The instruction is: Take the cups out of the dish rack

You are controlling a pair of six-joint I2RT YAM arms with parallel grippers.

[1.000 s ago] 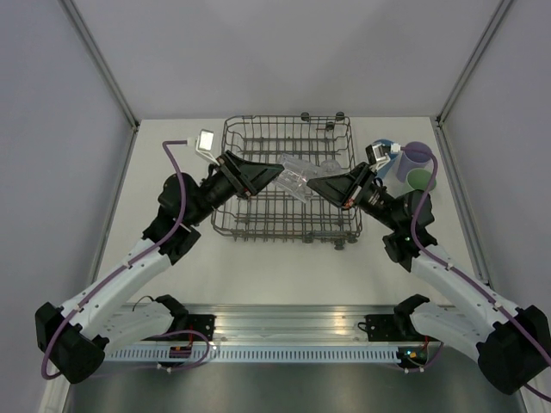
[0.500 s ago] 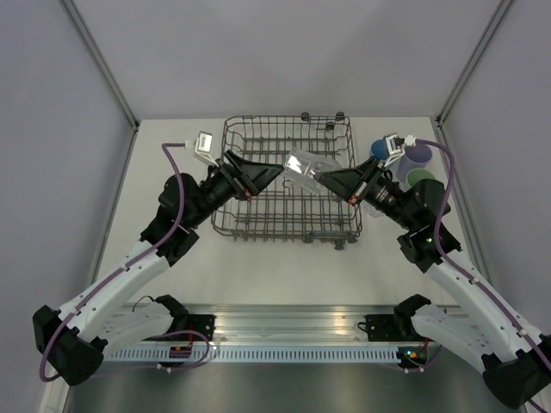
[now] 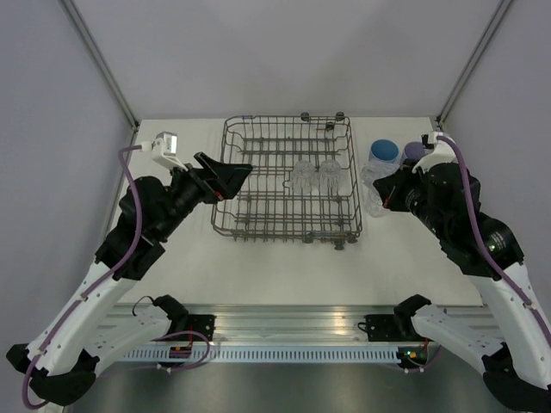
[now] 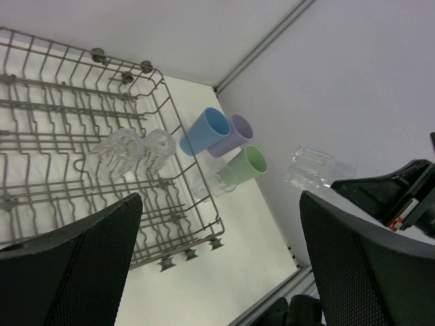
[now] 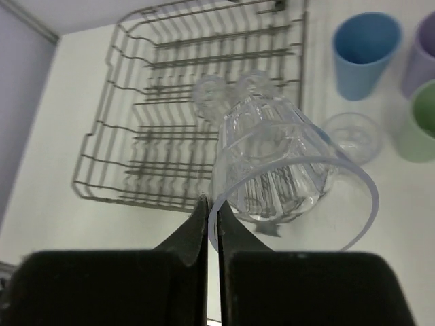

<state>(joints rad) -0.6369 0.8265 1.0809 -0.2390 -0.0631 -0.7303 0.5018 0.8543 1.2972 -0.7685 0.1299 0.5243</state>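
Observation:
The grey wire dish rack (image 3: 285,120) stands mid-table and holds two clear cups (image 3: 303,175) (image 3: 330,172) upside down. My right gripper (image 3: 385,196) hangs just right of the rack. In the right wrist view it (image 5: 211,204) is shut on the rim of a clear cup (image 5: 292,176), which lies tilted on its side in the air. Below it on the table stand a blue cup (image 5: 363,44), a lavender cup (image 5: 425,47), a green cup (image 5: 421,122) and a clear cup (image 5: 350,136). My left gripper (image 3: 238,179) is open and empty at the rack's left edge.
Grey walls with metal corner posts (image 3: 99,64) close in the table on the left, back and right. The standing cups crowd the strip between the rack (image 4: 173,122) and the right wall. The arms' base rail (image 3: 284,331) runs along the near edge.
Both grippers met at a clear cup over the rack. The left one let go, opened wide and drew back left. The right one carried the cup out to the right.

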